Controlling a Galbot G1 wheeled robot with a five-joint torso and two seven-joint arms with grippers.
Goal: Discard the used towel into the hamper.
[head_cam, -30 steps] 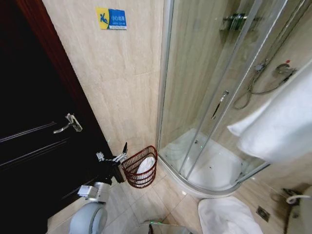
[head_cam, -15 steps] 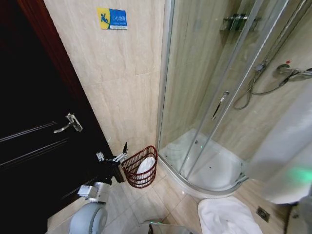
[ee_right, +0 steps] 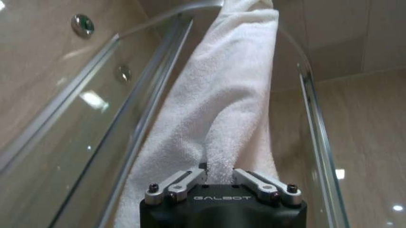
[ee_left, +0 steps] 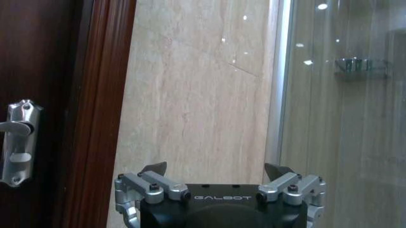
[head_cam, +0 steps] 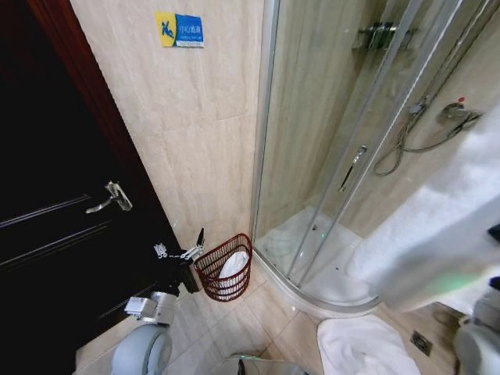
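We read GALBOT in pale letters on the black body of each wrist; on the beige tiled wall [head_cam: 195,117] we see a blue and yellow sign [head_cam: 178,29] with a slipping figure, its small print too fine for us to read; the left gripper [ee_left: 216,168] sits low beside the dark door [head_cam: 55,234], its forearm rising from the bottom of the head view, and its two fingers [ee_left: 154,167] stand spread apart with nothing between them, pointed at the wall between the door frame and the glass shower enclosure [head_cam: 336,156]; the door handle [ee_left: 16,142] shows near it in the left wrist view; the right gripper [ee_right: 219,173] is clenched on the white towel [ee_right: 222,109], whose cloth runs up and away from the pinched fingers along the curved top rail of the shower glass; in the head view we see the towel as a broad white mass at the right edge, well apart from the hamper [head_cam: 224,268]; the hamper stands on the floor against the wall, just beside the left gripper and next to the shower base, with something white already inside it; a white mat [head_cam: 363,348] lies on the floor in front of the shower.
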